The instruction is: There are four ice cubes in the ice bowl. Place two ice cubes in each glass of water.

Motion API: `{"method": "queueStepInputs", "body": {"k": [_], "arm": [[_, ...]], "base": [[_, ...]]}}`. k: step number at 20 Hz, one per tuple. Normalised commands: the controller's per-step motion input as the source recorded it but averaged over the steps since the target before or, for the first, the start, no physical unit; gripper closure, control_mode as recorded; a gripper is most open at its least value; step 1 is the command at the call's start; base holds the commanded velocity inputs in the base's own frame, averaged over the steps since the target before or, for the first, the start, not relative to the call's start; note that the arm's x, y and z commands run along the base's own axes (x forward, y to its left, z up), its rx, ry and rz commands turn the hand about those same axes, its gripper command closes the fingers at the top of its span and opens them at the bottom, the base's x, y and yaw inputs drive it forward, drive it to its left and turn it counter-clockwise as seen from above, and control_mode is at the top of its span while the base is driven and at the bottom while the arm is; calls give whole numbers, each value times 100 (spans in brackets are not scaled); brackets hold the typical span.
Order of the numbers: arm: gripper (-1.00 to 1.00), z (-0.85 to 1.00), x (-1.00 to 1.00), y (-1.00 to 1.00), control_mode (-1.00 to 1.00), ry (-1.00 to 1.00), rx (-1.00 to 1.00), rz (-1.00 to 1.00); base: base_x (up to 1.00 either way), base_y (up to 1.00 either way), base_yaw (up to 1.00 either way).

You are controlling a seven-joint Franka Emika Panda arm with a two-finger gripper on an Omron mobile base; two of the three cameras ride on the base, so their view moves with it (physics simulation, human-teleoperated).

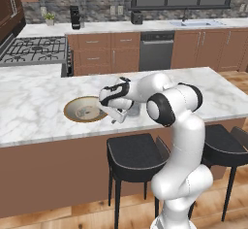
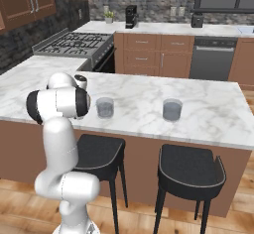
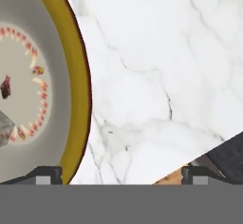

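The ice bowl, wide with a golden-brown rim, sits on the marble island left of my hand. In the hand view its rim curves down the left side, and a corner of one pale ice cube shows at the left edge. My gripper points down over the counter just right of the bowl's rim, open and holding nothing. Two glasses of water stand on the island to the right. The nearer one is partly hidden behind my forearm.
Two black stools stand under the island's front edge; one seat shows in the hand view. A stove and back counter with a coffee maker lie far behind.
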Motion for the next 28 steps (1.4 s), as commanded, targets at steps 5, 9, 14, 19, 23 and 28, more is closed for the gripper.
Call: {"method": "queueStepInputs", "body": {"k": [5,9,14,19,23,28], "arm": [[-100,-10,15,5,-100,0,-2,-7],[-100,-12,13,8,-100,0,0,-8],[-100,-8,12,5,-100,-1,0,-7],[-100,-7,9,4,-100,-1,0,-7],[-100,-7,12,7,-100,0,0,-5],[-100,-8,17,7,-100,0,0,-5]], "base": [[0,0,0],[0,0,0],[0,0,0],[0,0,0],[0,0,0],[0,0,0]]}}
